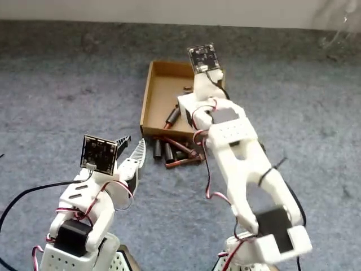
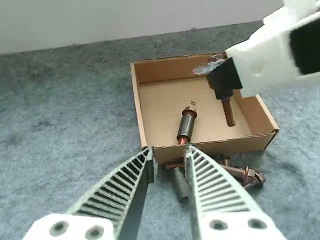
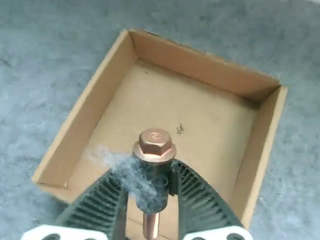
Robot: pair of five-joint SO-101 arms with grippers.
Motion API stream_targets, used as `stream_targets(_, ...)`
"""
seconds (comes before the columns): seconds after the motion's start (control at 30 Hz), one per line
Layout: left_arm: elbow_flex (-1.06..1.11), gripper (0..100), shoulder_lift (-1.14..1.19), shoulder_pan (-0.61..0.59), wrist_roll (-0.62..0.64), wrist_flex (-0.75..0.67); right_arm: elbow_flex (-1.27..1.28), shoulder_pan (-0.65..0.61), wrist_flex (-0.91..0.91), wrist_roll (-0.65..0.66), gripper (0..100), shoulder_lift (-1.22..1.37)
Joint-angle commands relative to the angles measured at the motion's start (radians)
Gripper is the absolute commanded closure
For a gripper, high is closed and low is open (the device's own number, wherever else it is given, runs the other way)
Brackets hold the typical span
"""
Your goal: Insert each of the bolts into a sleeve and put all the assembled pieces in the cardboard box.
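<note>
The cardboard box (image 1: 151, 96) sits mid-table with one bolt-in-sleeve piece (image 2: 186, 126) lying on its floor. My right gripper (image 3: 150, 176) hangs over the box (image 3: 210, 115), shut on a copper bolt (image 3: 155, 145) held upright, head up. A dark sleeve with grey fluff appears to wrap its shaft, and the threaded end (image 2: 229, 112) points down into the box. My left gripper (image 2: 167, 155) is open and holds nothing, just short of the box's near wall (image 2: 215, 146). In the high view the left gripper (image 1: 132, 148) is left of a pile of loose bolts and sleeves (image 1: 177, 153).
Outside the near wall lie black sleeves (image 2: 180, 183) and several copper bolts (image 2: 242, 173). The right arm (image 1: 237, 147) stretches past the right side of this pile. Grey carpet (image 1: 67, 101) spreads to the left of the box; a pale wall (image 1: 169, 10) borders the far side.
</note>
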Motion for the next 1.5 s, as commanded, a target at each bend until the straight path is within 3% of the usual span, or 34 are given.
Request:
stream_targets(0.0, -0.008, 90, -0.005, -0.002, -0.009, -0.023, -0.177, 0.048, -0.008, -0.092, 99.4, 0.082)
stream_targets(0.37, -0.002, 90, -0.005, -0.002, -0.011, -0.043, -0.501, 0.090, 0.352, -0.150, 99.4, 0.446)
stream_targets(0.6, -0.002, 90, -0.005, -0.002, -0.011, -0.041, -0.559, 0.090, 0.398, -0.149, 98.6, 0.591)
stream_targets(0.83, -0.002, 90, -0.005, -0.002, -0.011, -0.041, -0.559, 0.071, 0.404, -0.198, 74.9, 0.590)
stream_targets(0.93, -0.002, 90, -0.005, -0.002, -0.011, -0.041, -0.559, 0.044, 0.403, -0.198, 70.5, 0.539)
stream_targets(1.1, -0.002, 90, -0.005, -0.002, -0.011, -0.041, -0.559, 0.024, 0.440, -0.198, 70.6, 0.351)
stream_targets(1.23, -0.002, 90, -0.005, -0.002, -0.011, -0.043, -0.559, 0.025, 0.576, -0.198, 71.6, 0.145)
stream_targets(1.47, -0.008, 90, -0.004, -0.008, -0.011, -0.043, -0.469, 0.036, 0.773, -0.198, 95.7, -0.159)
